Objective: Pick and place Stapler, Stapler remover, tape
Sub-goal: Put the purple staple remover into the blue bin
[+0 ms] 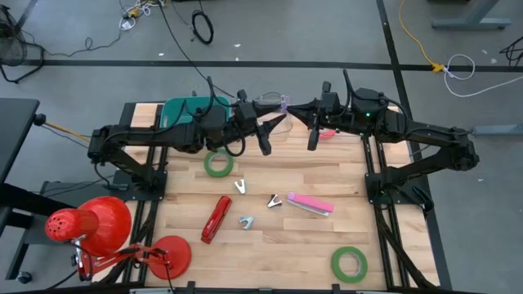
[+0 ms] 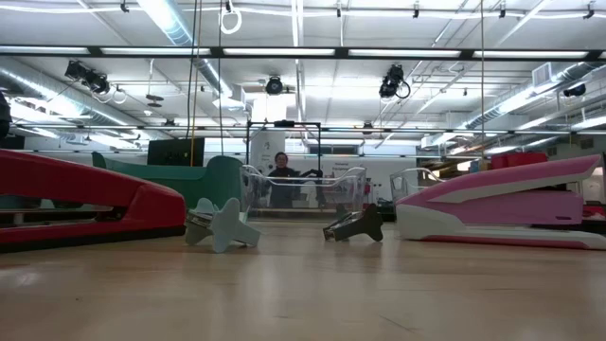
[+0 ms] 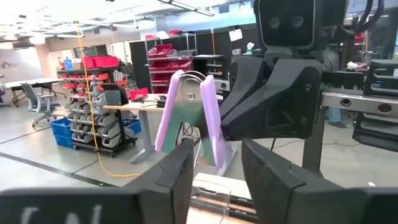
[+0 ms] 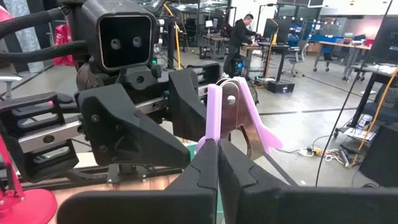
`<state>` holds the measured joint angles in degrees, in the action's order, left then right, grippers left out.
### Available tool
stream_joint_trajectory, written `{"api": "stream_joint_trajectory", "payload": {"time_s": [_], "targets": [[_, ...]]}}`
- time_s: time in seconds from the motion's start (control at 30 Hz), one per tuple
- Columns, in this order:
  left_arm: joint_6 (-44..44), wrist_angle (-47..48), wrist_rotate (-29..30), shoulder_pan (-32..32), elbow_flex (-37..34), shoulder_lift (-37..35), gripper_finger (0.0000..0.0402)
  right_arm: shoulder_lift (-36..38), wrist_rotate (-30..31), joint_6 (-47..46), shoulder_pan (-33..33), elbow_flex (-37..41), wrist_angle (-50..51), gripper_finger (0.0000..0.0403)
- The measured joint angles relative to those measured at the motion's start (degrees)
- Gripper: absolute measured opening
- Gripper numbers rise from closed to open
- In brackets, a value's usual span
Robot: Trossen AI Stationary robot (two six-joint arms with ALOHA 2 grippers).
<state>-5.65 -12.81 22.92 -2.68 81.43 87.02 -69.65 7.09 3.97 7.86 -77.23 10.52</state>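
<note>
You are working in a large robotics lab or workshop: long fluorescent ceiling lights (image 2: 170, 19) are glowing overhead, red plastic parts bins (image 3: 163, 50) are filling metal shelving, a person (image 4: 239, 34) is standing at a height-adjustable workbench (image 4: 273, 62), and loose cables (image 1: 200, 26) are trailing across the grey concrete floor (image 1: 310, 33).

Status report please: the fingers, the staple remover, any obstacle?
Right gripper shut on purple staple remover, held in air. Left gripper open, fingers either side of it. Nothing else between them.
</note>
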Motion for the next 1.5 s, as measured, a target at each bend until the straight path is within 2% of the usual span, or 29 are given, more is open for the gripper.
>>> {"api": "stream_joint_trajectory", "payload": {"time_s": [0.73, 1.1, 1.27, 1.5], "targets": [[0.0, 0.3, 0.7, -0.1, 0.0, 0.0, 0.0011, 0.0, 0.0, 0.2, 0.0, 0.0, 0.0, 0.0], [0.0, 0.5, 0.6, -0.2, 0.0, 0.0, 0.0003, 0.0, 0.0, -0.1, 0.0, 0.0, 0.0, 0.0003], [-0.2, 0.6, 0.6, -0.2, 0.0, 0.0, 0.0002, 0.0, 0.0, -4.1, 0.0, 0.0, -0.2, 0.0029], [-0.2, 0.9, 0.6, -0.2, 0.0, 0.0, 0.0001, 0.0, -0.1, -5.1, 0.0, 0.0, -0.4, 0.0096]]}}
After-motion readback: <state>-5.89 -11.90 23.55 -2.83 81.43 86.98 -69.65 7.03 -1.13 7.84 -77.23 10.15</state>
